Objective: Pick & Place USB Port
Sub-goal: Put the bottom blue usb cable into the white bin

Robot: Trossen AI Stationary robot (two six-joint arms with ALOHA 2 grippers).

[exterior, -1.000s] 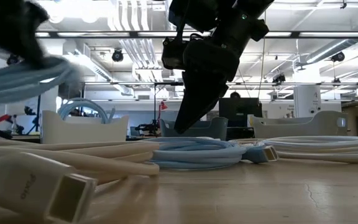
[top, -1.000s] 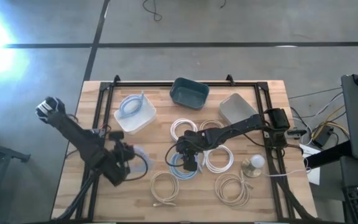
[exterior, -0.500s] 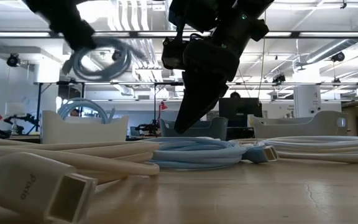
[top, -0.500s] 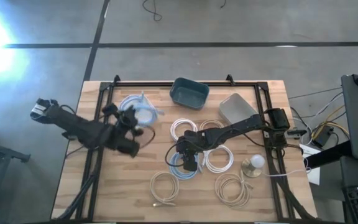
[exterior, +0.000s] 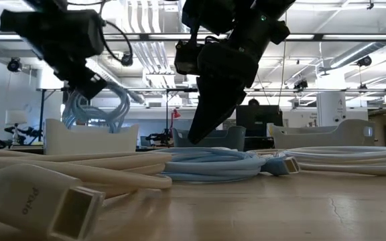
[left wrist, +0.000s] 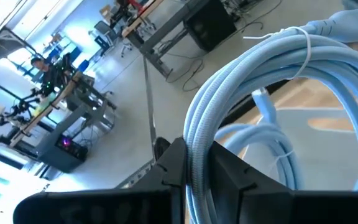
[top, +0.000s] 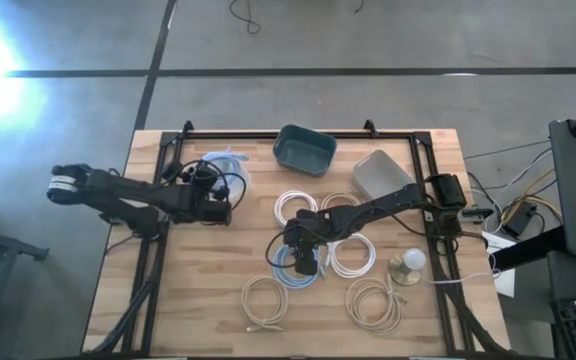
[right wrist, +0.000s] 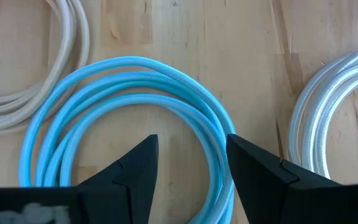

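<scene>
A light-blue coiled cable [exterior: 104,107] hangs from my left gripper [exterior: 86,84] over the white bin [exterior: 89,137] at the table's far left; in the high view the left gripper [top: 216,190] covers most of that bin. A second light-blue coil [right wrist: 123,124] lies flat mid-table. My right gripper [right wrist: 188,155] is open and hovers just above it, one finger inside the ring and one outside. In the low view the right gripper [exterior: 194,137] stands a little above that coil [exterior: 206,164]. My left gripper pinches several bundled strands of the coil [left wrist: 197,146] between its two fingers, which lie across the strands. It comes slanting down from the table's left. The coil is lifted clear of the table and hangs below the fingers, its lower loops [exterior: 106,119] reaching the white bin's rim.
A dark teal bin [top: 305,150] and a pale grey bin [top: 378,172] stand at the far edge. White coils [top: 295,208] [top: 350,256] and beige coils [top: 266,300] [top: 373,305] lie around the right gripper. A white bulb-shaped object [top: 408,263] sits right. A beige plug [exterior: 45,197] lies near.
My left gripper has carried the light-blue coil from the near-left part of the table up and toward the far edge, and has come down over the white bin. The coil has swung and now hangs below it at the bin's rim.
</scene>
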